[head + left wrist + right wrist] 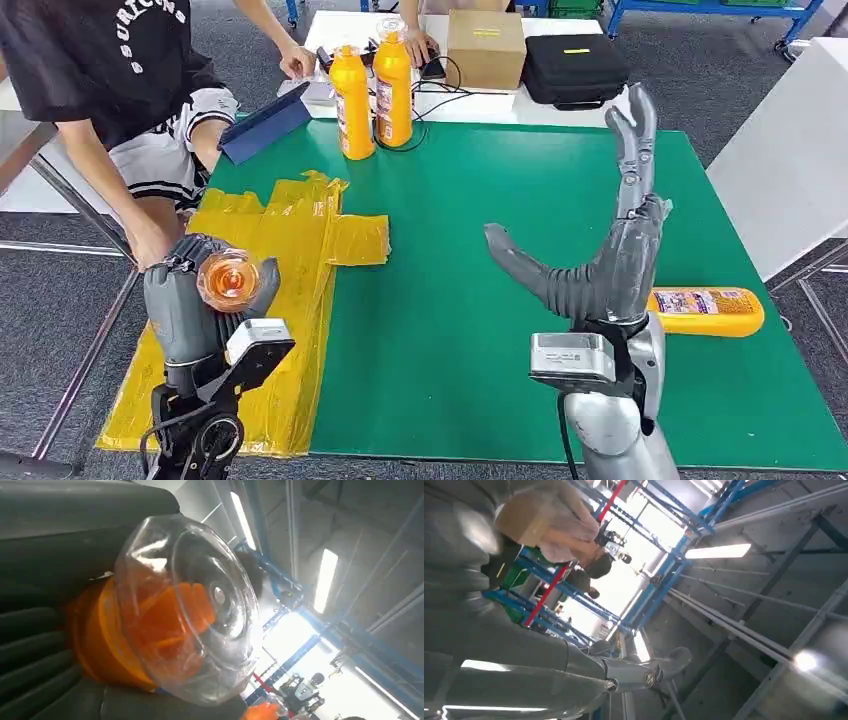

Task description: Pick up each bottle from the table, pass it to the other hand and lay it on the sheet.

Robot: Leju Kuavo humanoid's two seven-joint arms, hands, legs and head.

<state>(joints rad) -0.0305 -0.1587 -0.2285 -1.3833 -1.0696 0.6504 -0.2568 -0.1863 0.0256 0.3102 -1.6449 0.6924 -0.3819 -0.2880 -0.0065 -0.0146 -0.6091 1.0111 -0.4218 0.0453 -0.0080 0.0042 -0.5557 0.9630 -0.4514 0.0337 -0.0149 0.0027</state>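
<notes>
Gripped upright by the left hand (190,300), a bottle (229,280) is being held over the yellow sheet (290,240), probably for laying down; the right hand (610,250) is being kept open and empty above the green table (480,190), near a lying bottle (708,311).

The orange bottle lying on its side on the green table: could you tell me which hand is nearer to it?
Right. The right hand is raised open directly beside the lying bottle, while the left hand is across the table over the yellow sheet, gripping another bottle.
</notes>
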